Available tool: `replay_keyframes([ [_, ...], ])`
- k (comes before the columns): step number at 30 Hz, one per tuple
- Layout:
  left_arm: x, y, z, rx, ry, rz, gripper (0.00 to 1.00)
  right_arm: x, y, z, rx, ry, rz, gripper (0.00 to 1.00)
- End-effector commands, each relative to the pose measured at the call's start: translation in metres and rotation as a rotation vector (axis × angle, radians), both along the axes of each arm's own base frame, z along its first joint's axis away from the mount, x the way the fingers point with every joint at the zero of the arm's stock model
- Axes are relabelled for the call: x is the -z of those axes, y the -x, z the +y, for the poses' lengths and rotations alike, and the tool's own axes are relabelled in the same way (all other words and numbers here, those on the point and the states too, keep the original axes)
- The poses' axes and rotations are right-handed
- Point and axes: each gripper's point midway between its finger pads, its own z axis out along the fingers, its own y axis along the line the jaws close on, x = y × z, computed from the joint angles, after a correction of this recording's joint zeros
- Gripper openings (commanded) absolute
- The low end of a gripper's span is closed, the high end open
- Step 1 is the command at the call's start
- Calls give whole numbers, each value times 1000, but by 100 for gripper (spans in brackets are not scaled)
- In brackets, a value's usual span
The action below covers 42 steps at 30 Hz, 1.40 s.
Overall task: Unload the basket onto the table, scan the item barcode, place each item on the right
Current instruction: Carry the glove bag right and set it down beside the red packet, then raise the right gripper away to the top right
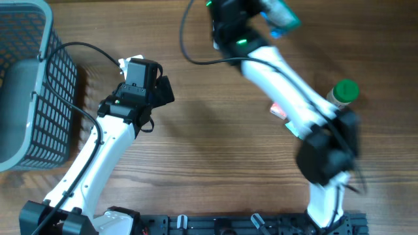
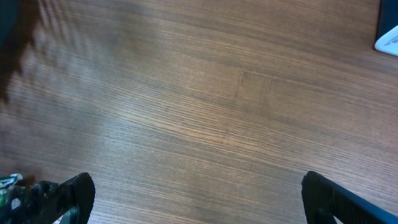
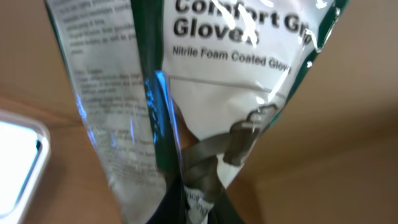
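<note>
Glossy glove packet (image 3: 211,93) clenched in right pincer (image 3: 199,208), far right; left pincer (image 2: 199,196) released, spread wide over wooden table (image 2: 217,93).

We see a shiny plastic bag of gloves (image 3: 211,93) filling most of the view. Its white front says "Gloves" and "Nitrile Foam Coated". A green stripe runs down the fold. Gray gloves are printed on the front. The bag gets narrow at the bottom, where our right tool (image 3: 200,214) pinches it. Behind is the brown tabletop (image 3: 336,168). A white thing (image 3: 15,162) with a round corner sits at the left edge.
</note>
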Motion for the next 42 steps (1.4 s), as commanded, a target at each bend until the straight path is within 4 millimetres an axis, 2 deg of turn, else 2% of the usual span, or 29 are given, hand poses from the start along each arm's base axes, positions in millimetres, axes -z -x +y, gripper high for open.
replay_keyframes([
  [1,-3,-2,3,-4,-15,-9,100,10,42,-22,50,-515,102,4],
  [2,-3,-2,3,-4,-15,-9,100,23,54,-23,42,-583,193,4],
  [4,-3,-2,3,-3,-14,-9,100,69,97,-20,51,-791,525,4],
  [7,-3,-2,3,-3,-14,-9,100,117,143,-26,109,-923,830,4],
  [12,-3,-2,3,-4,-15,-9,100,194,181,-60,281,-908,982,4],
  [14,-3,-2,3,-4,-15,-9,100,216,192,-68,314,-902,1009,4],
  [15,-3,-2,3,-4,-15,-9,100,226,198,-75,340,-890,1017,8],
  [17,-3,-2,3,-3,-14,-9,100,235,203,-85,373,-864,1017,23],
  [18,-3,-2,3,-4,-15,-9,100,236,204,-90,385,-853,1013,34],
  [19,-3,-2,3,-4,-15,-9,100,237,203,-95,397,-837,1004,52],
  [20,-3,-2,3,-4,-15,-9,100,236,201,-97,398,-828,995,66],
  [21,-3,-2,3,-3,-14,-9,100,234,198,-98,388,-823,985,96],
  [22,-3,-2,3,-3,-14,-9,100,230,194,-97,385,-826,969,100],
  [24,-3,-2,3,-4,-15,-9,100,216,184,-95,371,-839,938,100],
  [29,-3,-2,3,-3,-15,-9,100,156,157,-90,313,-862,852,100],
  [32,-3,-2,3,-3,-14,-9,100,129,143,-87,274,-876,791,100],
  [42,-3,-2,3,-3,-14,-9,100,114,109,-81,197,-911,661,100],
])
